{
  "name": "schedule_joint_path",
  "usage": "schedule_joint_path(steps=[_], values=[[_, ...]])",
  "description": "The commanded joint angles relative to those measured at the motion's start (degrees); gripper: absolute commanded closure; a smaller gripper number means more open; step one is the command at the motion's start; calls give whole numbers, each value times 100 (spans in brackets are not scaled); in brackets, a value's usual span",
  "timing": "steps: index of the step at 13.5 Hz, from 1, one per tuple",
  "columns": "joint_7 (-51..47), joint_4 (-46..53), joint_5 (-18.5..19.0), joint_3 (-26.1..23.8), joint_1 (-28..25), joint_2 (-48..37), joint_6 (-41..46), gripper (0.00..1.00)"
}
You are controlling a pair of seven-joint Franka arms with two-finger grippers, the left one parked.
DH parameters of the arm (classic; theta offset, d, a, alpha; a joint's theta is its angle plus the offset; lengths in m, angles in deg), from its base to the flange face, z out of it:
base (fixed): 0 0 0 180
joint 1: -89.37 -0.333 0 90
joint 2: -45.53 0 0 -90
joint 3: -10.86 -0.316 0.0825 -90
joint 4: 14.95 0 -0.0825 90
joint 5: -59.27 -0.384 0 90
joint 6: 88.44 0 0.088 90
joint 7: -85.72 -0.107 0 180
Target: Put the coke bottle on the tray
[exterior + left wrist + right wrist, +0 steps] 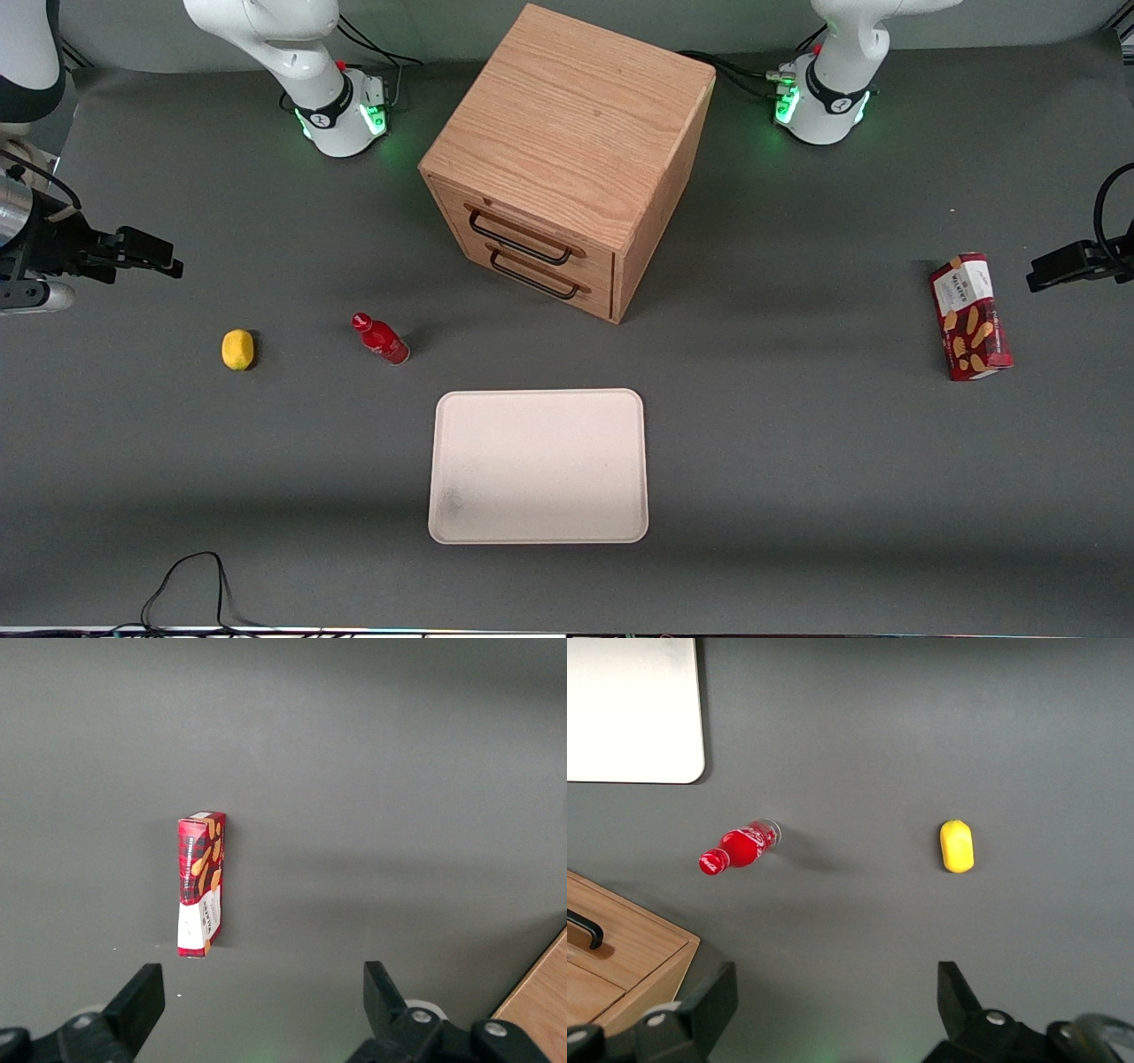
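Note:
The coke bottle (381, 338) is small and all red and lies on the grey table between the lemon and the wooden drawer cabinet; it also shows in the right wrist view (739, 849). The cream-white tray (538, 465) lies flat, nearer to the front camera than the bottle, with nothing on it; its corner shows in the right wrist view (633, 709). My right gripper (142, 252) hangs open and empty high above the working arm's end of the table, well apart from the bottle. In the right wrist view the gripper (833, 1005) has its fingers spread wide.
A yellow lemon (237, 349) lies beside the bottle, toward the working arm's end. A wooden two-drawer cabinet (567, 159) stands at mid-table, farther from the front camera than the tray. A red snack box (970, 316) lies toward the parked arm's end.

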Motion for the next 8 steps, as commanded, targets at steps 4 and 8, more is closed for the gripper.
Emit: schedule_joint_path(steps=[4,8], values=[[143,200,50,-5,-34,158,156,0],[82,227,103,13,-34,228,304,0]])
